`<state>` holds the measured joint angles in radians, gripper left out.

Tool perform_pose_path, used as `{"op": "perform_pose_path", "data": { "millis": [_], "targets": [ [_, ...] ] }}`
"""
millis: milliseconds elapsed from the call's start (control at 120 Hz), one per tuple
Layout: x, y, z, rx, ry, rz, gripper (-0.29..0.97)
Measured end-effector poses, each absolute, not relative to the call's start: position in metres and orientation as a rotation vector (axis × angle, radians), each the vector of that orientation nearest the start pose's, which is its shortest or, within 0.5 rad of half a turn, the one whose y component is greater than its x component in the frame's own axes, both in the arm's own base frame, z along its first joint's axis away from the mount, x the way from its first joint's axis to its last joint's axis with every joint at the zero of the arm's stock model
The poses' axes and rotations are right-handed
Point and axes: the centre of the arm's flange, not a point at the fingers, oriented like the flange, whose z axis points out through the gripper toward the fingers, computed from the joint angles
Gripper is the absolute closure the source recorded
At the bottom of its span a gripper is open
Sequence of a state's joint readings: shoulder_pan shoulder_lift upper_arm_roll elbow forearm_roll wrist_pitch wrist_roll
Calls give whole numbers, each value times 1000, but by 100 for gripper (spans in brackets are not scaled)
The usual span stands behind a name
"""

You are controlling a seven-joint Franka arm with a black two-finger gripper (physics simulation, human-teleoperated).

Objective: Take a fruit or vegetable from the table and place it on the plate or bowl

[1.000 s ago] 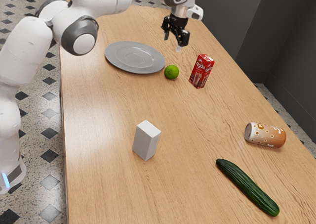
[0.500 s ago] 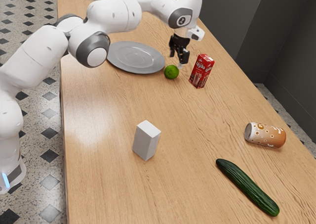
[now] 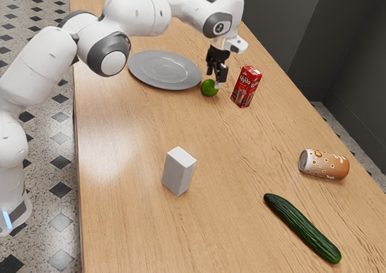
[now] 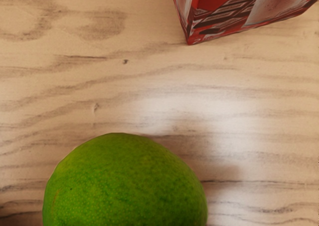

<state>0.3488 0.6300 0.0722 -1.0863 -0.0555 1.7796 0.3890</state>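
The arm arches over the bench's (image 3: 132, 164) far end, hand (image 3: 216, 78) pointing down, fingers apart, tips at the lime's (image 3: 207, 89) top. The lime lies on the bench between the grey plate (image 3: 163, 69) and the red carton (image 3: 245, 86). The hand has dropped lower than half a second ago. The bench is pale wood, the floor checkered tile, the walls dark.

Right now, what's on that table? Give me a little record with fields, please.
surface: wooden table
target fruit: lime, on the table between plate and carton
dish: grey plate, lime not yet on it
jaws: open, just above the lime
other produce: cucumber, lying flat
other items: red carton, white box, can on its side
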Motion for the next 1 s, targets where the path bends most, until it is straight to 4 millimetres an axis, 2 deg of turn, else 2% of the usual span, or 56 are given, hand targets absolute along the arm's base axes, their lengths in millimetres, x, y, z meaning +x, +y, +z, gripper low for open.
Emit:
{"op": "perform_pose_path", "data": {
  "millis": [192,450,667,1000],
  "targets": [
    [679,282,456,-3135,-12,-92,0],
    [679,284,455,-3129,19,-108,0],
    [676,293,455,-3124,19,-113,0],
    [680,295,431,-3145,31,-79,0]
  ]
}}
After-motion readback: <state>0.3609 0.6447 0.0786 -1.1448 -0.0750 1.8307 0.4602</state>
